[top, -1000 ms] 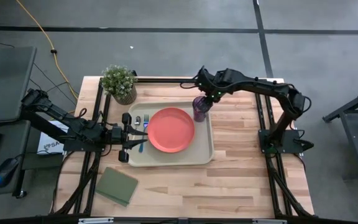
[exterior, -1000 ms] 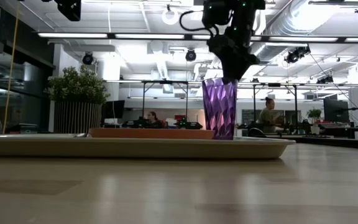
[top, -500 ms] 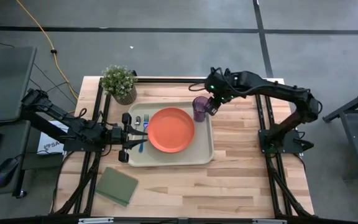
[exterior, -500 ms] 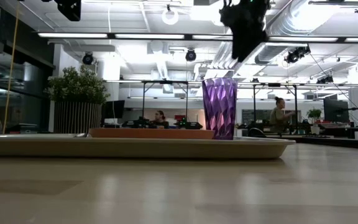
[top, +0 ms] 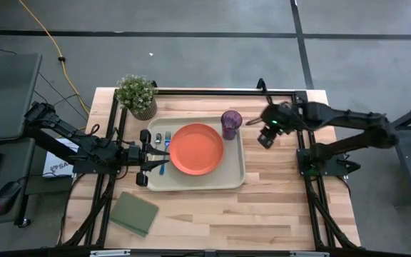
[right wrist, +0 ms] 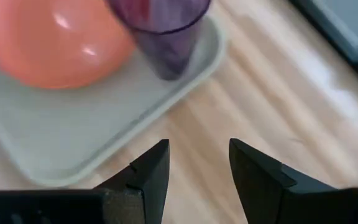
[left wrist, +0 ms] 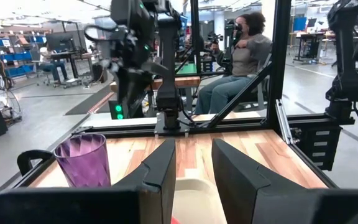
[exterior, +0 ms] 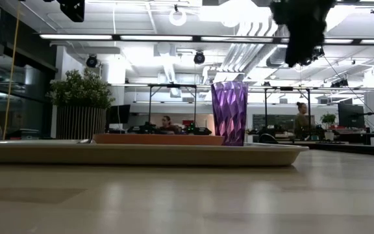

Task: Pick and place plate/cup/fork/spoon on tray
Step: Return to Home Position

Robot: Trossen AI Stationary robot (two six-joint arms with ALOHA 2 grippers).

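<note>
Jaws on your right gripper point(right wrist: 194, 168) stand apart w/ nothing between them, only bare wood and tray edge below, so that arm carries no load. In the high view it sits over the table just off the tray's right rim, near but clear of the cup point(top: 231, 123). Cup stands upright in the tray's point(top: 191, 183) far right corner, just beside the plate point(top: 196, 148), not on it; I'd judge that corner was chosen to leave the plate's face free. Plate lies flat, roughly mid-tray. Fork point(top: 165, 148) and spoon point(top: 158, 137) lie along the tray's left strip, beside the plate, partly hidden by your left gripper point(top: 145, 157), which hangs at that left rim. Its fingers point(left wrist: 157, 171) show a narrow gap in the wrist view w/ nothing seen in it; probably parked there after cutlery work, but can't confirm. All four items appear on the tray, so task looks about done. Off-tray: potted plant point(top: 136, 94) at far left corner, green pad point(top: 134, 212) near left, both irrelevant to you.
</note>
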